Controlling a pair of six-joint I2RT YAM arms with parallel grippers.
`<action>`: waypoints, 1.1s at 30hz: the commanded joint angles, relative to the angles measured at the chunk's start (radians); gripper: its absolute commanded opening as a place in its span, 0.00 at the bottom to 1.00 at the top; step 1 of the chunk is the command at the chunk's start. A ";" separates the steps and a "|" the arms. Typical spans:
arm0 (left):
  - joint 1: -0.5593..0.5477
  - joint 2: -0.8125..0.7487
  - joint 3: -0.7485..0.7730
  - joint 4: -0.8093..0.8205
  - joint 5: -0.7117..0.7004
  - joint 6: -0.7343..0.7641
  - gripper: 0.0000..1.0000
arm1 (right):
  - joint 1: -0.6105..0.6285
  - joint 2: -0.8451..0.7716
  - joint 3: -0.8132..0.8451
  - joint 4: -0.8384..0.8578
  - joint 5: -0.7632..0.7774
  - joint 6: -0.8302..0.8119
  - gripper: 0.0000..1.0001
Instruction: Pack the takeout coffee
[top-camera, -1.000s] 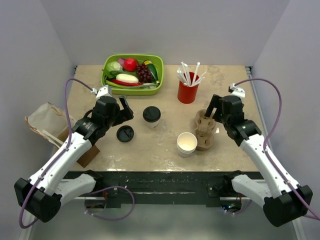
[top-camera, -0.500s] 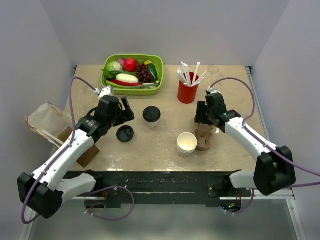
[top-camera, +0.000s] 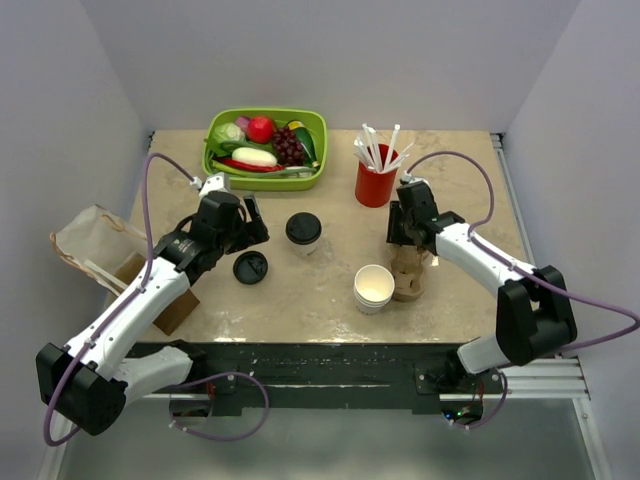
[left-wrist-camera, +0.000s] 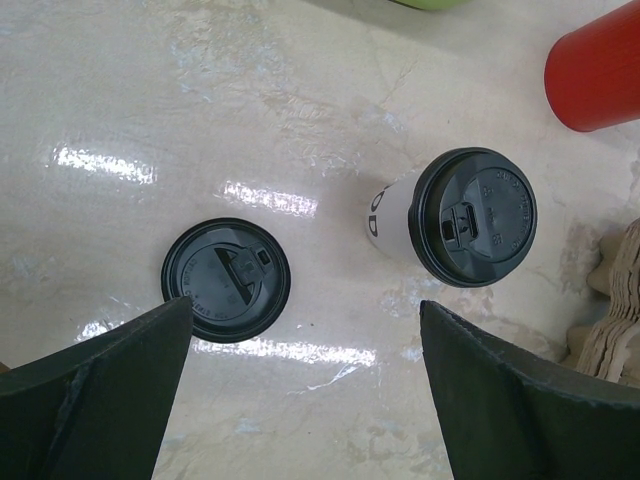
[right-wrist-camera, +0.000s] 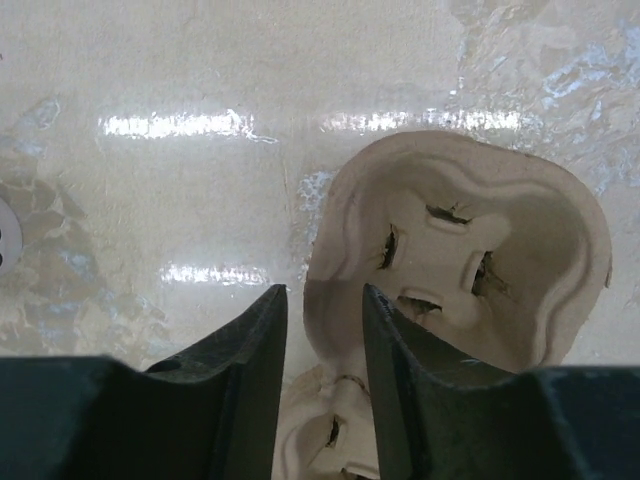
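The takeout coffee, a white paper cup with a black lid, stands upright mid-table; it also shows in the left wrist view. My left gripper is open and empty, hovering left of the cup, and in its own view it stands above bare table between the cup and a loose black lid. The brown pulp cup carrier lies right of centre. My right gripper is down at the carrier's far pocket. Its jaws stand narrowly apart astride the rim of that pocket, with a thin gap on the outer side.
The loose lid lies left of the coffee. A stack of lidless white cups stands against the carrier's left side. A red cup of straws and a green tray of produce stand at the back. A paper bag is off the left edge.
My right arm swung in from the right to the carrier's far pocket and its jaws narrowed around the rim. The left arm barely moved. The coffee has not moved.
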 joint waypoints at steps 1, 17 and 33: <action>0.000 0.006 0.003 0.008 -0.016 0.023 1.00 | 0.001 0.037 0.056 0.046 0.047 0.024 0.37; 0.000 -0.003 0.000 0.008 -0.031 0.023 1.00 | 0.001 0.050 0.049 0.043 0.072 0.058 0.26; 0.000 -0.011 -0.001 0.008 -0.032 0.018 1.00 | 0.001 -0.068 0.023 0.043 0.110 0.096 0.00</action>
